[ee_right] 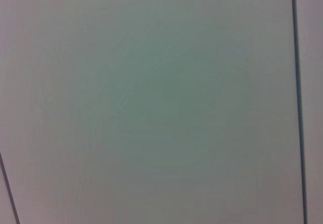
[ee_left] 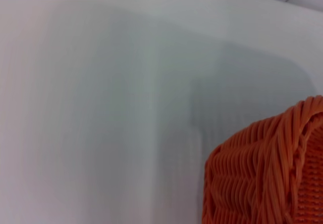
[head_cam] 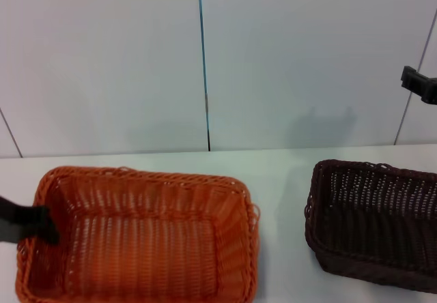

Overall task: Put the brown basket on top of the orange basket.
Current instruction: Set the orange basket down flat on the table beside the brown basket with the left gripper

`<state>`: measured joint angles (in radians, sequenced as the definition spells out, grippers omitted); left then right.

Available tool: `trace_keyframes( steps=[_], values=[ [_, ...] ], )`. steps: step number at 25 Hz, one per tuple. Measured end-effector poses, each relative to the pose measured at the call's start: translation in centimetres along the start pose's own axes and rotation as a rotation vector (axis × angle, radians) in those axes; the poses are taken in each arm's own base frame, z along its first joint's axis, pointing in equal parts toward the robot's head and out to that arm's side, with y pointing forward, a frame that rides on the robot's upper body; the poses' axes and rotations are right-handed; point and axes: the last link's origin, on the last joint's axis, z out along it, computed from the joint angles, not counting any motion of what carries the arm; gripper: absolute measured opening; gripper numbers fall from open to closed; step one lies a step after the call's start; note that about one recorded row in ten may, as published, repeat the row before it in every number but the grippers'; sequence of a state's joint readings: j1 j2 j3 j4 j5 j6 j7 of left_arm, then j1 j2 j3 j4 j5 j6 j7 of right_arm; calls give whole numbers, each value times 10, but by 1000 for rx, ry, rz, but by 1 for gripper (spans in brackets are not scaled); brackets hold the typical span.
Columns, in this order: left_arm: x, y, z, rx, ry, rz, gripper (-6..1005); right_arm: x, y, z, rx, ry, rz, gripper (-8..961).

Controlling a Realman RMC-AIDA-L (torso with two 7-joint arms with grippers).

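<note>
Two baskets stand on the white table point(head_cam: 280, 173): one orange basket point(head_cam: 143, 238) and one brown basket point(head_cam: 375, 221). Both sit upright, and the parts of their interiors that show hold nothing. The brown basket stands well apart from the orange basket, on that basket's right, with bare table between them; it is not on top of the orange basket.

The left gripper point(head_cam: 27, 222) reaches in over the orange basket's left rim, its dark tip just inside the left wall. Whether it is released or clenched cannot be told. The left wrist view shows a corner of the orange basket's woven wall point(ee_left: 267, 173) close by.

The right gripper point(head_cam: 420, 84) hangs high above the brown basket, against the wall panels point(head_cam: 307, 57), well clear of the rim. Its state cannot be told either.
</note>
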<state>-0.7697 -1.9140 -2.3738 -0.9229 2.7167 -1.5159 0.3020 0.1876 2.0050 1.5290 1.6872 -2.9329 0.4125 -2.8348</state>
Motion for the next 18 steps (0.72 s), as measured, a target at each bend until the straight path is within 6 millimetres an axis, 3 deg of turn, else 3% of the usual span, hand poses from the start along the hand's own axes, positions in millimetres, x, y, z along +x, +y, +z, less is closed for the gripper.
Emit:
trace_keyframes(
  steps=[9,18],
  values=[
    [12,12,10,-76,32,4,135,1,-3,-1,8,-1,-3,760],
    [14,6,24,-72,55,11,135,0,-8,0,21,-7,-8,760]
  ],
)
